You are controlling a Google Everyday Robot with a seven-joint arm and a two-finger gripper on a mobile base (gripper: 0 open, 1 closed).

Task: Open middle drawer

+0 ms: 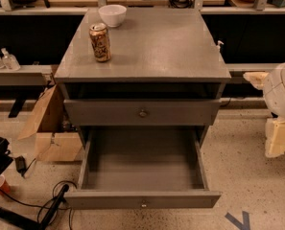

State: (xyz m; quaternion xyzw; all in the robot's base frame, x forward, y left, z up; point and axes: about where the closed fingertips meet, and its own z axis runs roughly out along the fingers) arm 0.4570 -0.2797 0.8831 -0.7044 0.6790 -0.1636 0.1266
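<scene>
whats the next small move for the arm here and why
Probably nothing more at the drawer: back the cream gripper away and stop. The wide grey middle drawer with the small round metal knob already stands pulled far out, its bare grey interior showing. The gripper hangs to the right of the grey cabinet, apart from it and touching nothing.

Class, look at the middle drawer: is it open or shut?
Open: the middle drawer is pulled far out, its empty grey interior showing. The gripper hangs right of the cabinet, apart from it.
</scene>
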